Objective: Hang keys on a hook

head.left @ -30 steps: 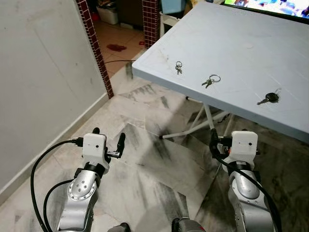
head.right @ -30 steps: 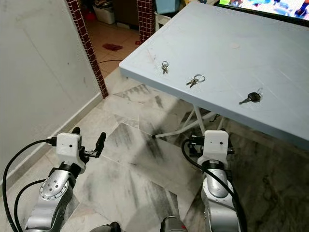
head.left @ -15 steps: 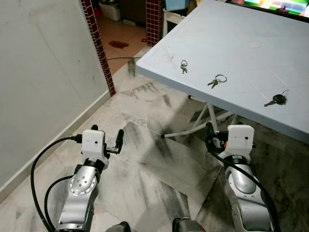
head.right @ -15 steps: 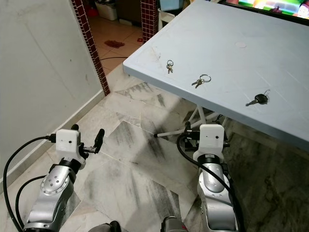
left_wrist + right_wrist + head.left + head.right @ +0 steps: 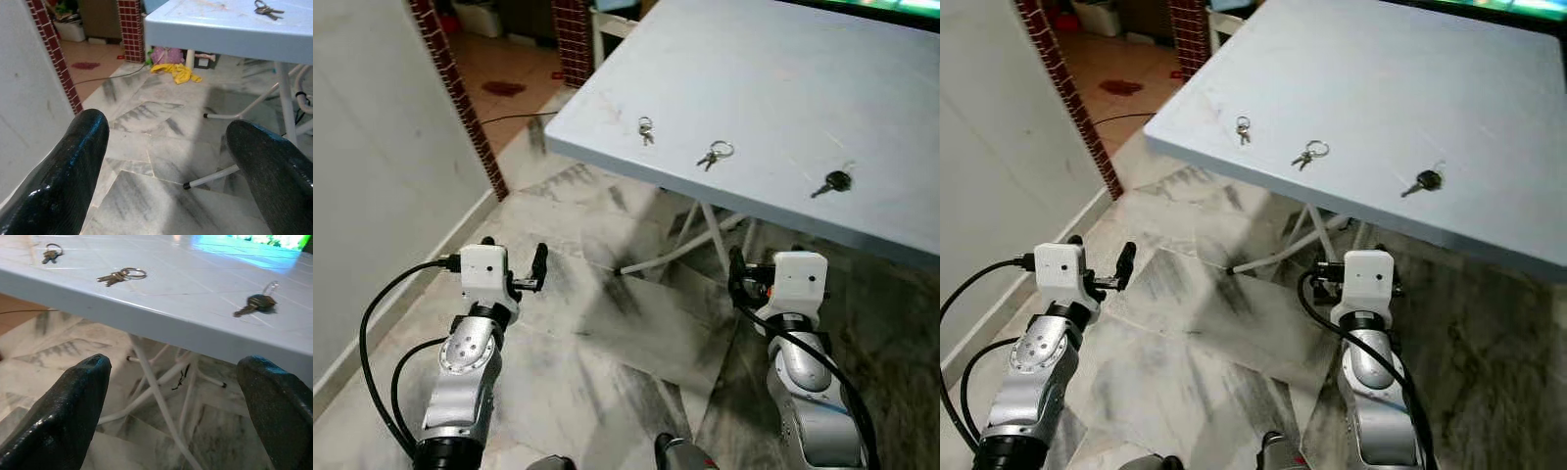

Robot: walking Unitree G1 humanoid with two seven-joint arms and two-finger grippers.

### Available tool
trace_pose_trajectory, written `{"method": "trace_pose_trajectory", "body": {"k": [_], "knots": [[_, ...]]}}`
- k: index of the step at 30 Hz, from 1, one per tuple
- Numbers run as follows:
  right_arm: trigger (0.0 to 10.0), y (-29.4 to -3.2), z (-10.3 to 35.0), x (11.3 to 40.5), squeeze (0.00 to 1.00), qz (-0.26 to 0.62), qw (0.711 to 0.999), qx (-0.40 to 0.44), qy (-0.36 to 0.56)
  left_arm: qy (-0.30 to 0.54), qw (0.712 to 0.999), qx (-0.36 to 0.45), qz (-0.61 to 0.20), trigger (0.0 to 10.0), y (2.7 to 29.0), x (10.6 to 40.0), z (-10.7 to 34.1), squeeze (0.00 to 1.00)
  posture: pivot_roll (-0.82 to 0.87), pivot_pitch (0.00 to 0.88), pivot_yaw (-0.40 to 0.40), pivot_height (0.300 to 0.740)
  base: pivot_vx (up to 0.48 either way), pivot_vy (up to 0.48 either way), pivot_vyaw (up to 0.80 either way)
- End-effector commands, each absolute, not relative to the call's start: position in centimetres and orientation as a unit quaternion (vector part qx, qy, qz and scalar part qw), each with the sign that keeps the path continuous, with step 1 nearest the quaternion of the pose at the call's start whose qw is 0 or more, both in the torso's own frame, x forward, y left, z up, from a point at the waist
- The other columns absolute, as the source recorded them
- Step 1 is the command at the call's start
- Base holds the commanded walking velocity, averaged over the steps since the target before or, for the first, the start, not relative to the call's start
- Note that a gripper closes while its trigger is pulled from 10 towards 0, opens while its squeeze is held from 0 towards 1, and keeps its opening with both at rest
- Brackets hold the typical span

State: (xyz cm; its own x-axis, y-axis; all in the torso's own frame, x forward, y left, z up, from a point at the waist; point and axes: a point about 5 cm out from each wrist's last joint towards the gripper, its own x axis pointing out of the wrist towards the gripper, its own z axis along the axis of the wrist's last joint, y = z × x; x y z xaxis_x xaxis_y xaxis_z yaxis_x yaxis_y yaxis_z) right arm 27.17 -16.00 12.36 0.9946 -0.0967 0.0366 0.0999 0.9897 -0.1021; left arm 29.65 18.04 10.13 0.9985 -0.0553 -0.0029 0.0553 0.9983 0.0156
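Head views: three sets of keys are lying in a row along the near edge of the pale blue surface. A small ring of keys is sitting nearest the surface's left corner, a ring with two keys is lying in the middle, and a black-headed key is resting farthest right. All three are lying apart from one another. Two silver arms are reaching forward at low height, below the surface edge and over the marble floor. The left pincer is hovering over the floor with its fingers spread and nothing between them. The right pincer is hanging just under the near edge, in front of the white folding legs; here I cannot tell how its fingers are standing. A red brick pillar and a white wall are standing to the left.

Left wrist view: the two black fingers are standing wide apart, holding nothing. Beyond them, a yellow cloth is lying on the floor under the surface.

Right wrist view: the black fingers are spread wide and empty, with all three key sets lying on the surface above and beyond them.
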Motion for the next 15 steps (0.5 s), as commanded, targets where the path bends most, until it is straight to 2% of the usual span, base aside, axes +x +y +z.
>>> {"method": "trace_pose_trajectory", "body": {"k": [1,15], "knots": [[10.0,-15.63,12.51,27.17,0.0,-0.047,0.998,-0.049,-0.019,0.008,0.999,0.007,-0.034,10.0,18.15,29.54,9.8,0.0,-0.12,0.171,0.035,0.74,0.0,0.0,-0.78],[10.0,-15.49,12.59,27.34,0.0,-0.046,0.998,-0.045,-0.023,0.006,0.998,-0.001,-0.055,10.0,17.21,29.6,9.83,0.0,-0.12,0.169,0.037,0.74,0.0,0.0,-0.75]]}}
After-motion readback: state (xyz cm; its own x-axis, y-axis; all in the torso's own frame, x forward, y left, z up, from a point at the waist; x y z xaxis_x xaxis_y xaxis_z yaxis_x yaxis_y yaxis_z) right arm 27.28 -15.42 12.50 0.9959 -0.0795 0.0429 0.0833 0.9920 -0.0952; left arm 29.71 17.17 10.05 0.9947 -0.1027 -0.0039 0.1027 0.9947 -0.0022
